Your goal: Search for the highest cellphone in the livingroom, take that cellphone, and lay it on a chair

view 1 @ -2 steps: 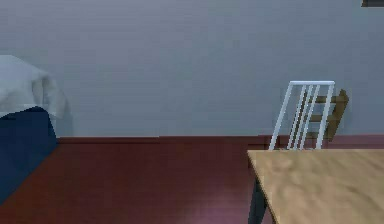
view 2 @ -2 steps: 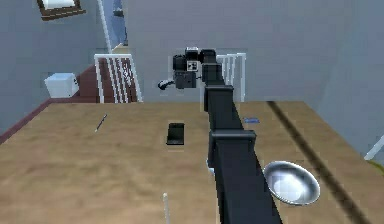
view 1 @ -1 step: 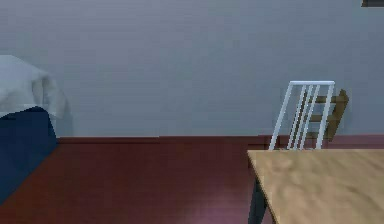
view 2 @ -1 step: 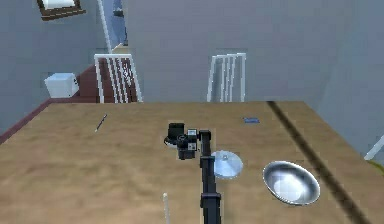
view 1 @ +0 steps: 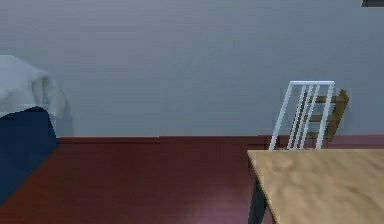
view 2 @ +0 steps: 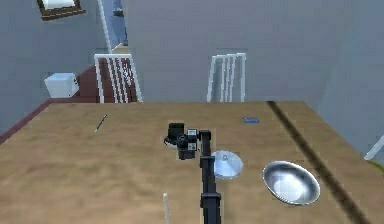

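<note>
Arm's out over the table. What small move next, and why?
Probably nudge the base back a little: the small blue flat thing, possibly the cellphone, lies on the table toward the arm side view's right of the gripper and farther out.

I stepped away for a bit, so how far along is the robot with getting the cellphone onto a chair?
Done: the robot stands at the wooden table. In hand: the gripper shows against the tabletop, and I cannot tell whether it holds anything. A small blue flat thing, perhaps the cellphone, lies on the table apart from it. Left: laying it on a white chair.
</note>
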### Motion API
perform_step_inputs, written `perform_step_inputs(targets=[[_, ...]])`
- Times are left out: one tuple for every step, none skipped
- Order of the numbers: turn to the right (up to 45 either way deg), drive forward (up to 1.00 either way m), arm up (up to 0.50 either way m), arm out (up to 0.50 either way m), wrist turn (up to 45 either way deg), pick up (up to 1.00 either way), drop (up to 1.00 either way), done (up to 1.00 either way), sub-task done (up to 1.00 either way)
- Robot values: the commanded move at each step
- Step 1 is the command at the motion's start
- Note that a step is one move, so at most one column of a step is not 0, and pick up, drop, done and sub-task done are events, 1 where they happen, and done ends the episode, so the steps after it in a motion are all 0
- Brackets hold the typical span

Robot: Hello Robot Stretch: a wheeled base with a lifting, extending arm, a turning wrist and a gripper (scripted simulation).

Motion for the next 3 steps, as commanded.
perform_step_inputs(targets=[[0.0,0.00,0.10,0.00,0.0,0.00,0.00,0.00,0.00],[0.0,0.00,0.22,0.00,0.0,0.00,0.00,0.00,0.00],[0.0,0.00,0.00,0.00,-45.0,0.00,0.00,0.00,0.00]])
